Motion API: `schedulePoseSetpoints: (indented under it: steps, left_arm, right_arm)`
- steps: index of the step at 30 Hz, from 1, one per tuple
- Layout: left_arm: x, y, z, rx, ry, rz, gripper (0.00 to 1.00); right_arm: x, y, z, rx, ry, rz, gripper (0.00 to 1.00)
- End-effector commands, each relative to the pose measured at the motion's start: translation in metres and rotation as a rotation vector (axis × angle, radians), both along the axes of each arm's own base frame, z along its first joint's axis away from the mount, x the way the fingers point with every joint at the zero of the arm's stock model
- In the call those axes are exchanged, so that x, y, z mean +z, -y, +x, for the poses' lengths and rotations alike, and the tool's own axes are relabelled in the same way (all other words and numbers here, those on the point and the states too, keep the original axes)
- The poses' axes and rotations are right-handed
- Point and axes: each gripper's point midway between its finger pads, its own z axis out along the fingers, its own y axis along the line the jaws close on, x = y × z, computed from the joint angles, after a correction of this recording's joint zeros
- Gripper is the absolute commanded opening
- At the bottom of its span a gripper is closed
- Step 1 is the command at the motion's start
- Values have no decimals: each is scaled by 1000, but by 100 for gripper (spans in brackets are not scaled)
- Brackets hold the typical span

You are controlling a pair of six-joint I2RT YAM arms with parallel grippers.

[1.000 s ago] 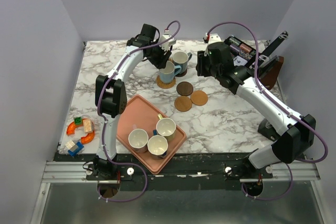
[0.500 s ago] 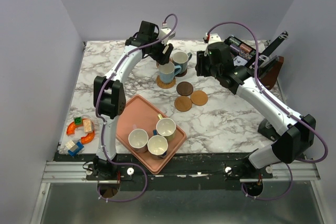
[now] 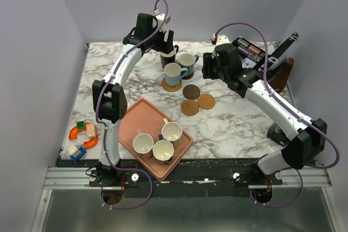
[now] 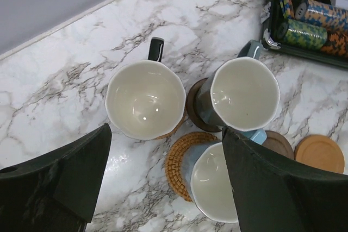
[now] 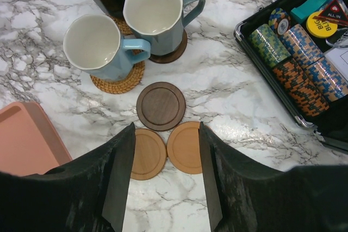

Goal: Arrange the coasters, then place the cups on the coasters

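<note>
Looking across the marble bench point(image 3: 239, 123) first: the salmon tray point(image 3: 142, 118) sits by the left arm's base, and the tray cups point(image 3: 143, 144), three of them, are bunched close together on it.

Up at the far side, the left gripper point(image 4: 166, 134) hangs released above the served group. Its jaws are spread wide with nothing between them. The right gripper point(image 5: 166, 129) hovers over the bare coasters, jaws also apart and empty.

Now the cups already served. The black cup point(image 4: 145, 99) stands upright with a woven edge peeking out beneath it. The grey-green cup point(image 4: 244, 93) is on a dark disc, and the light blue cup point(image 5: 92, 44) is on a woven coaster point(image 5: 128, 80). All three are packed tight, nearly rim to rim.

Smaller again: the dark brown coaster point(image 5: 161, 106) lies bare, with the two tan coasters point(image 5: 148, 154) just beside it and each other. That makes three open seats, matching the three cups waiting on the tray.

My read on handling is that these cups look like glazed ceramic. They would be stiff, slick, fairly weighty for such slim fingers, and likely to chip if knocked. The best hold is probably the wall at the rim, one finger inside and one outside, on the side facing away from the neighbouring cups. The handle looks too narrow and would let the cup swing.

The coasters are thin, light and flat against the bench, so a cup should come down gently and straight, because a nudge would slide the coaster.
</note>
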Motion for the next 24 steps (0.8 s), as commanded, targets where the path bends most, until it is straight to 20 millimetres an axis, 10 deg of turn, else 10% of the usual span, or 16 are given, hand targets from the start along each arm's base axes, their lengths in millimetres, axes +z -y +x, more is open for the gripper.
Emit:
schedulePoseSetpoints:
  steps: [1, 13, 24]
  left_arm:
    - [29, -23, 14, 240, 29, -50, 89]
    - [28, -78, -64, 474, 16, -50, 88]
    - [-36, -96, -166, 421, -120, -2, 87]
  right_arm:
    - [3, 7, -1, -32, 9, 0, 59]
    - [-2, -1, -9, 50, -17, -10, 66]
    - [-46, -105, -100, 752, -203, -58, 61]
